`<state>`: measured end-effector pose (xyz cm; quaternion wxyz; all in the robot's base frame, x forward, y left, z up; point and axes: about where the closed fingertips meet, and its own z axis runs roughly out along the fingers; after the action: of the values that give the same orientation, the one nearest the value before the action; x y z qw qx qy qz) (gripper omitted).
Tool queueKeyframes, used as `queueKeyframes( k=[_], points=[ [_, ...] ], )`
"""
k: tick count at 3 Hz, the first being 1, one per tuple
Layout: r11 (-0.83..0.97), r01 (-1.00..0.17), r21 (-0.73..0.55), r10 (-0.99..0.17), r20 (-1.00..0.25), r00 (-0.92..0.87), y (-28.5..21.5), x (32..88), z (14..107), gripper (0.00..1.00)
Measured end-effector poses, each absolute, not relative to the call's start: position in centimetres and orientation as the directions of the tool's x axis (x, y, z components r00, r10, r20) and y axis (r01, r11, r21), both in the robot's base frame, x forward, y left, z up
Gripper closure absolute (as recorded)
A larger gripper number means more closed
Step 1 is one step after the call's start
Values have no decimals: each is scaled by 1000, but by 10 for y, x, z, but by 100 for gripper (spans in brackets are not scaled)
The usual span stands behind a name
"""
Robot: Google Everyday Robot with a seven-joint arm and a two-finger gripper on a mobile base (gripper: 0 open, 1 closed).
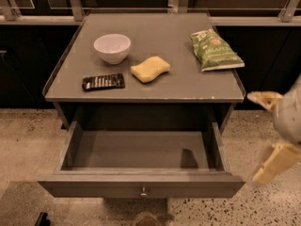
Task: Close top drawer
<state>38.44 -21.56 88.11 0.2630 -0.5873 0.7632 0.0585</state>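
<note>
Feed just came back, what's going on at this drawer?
The top drawer stands pulled out and empty. The gripper hangs off to its right, near the front corner, fingers apart, touching nothing. A bowl, a sponge, a dark snack bar and a chip bag lie on the cabinet top. Closing is not yet begun.

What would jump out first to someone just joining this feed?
The top drawer stands pulled far out and empty, its long front panel nearest the camera. Above it, the tabletop carries a white bowl, a yellow sponge, a green chip bag and a dark bar. The gripper hangs at the right edge, beside the drawer's right front corner, open and touching nothing.
</note>
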Motion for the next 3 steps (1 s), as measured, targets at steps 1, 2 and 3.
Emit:
queueKeyframes(
  k=[1,2,3],
  points=[
    [377,-917,-134,-769,-596,-229,-208,373,795,19],
    [414,-901,-132,-754,-604,-258,-210,373,771,43],
    [414,-901,-132,-754,-604,-258,-210,373,771,66]
  ],
)
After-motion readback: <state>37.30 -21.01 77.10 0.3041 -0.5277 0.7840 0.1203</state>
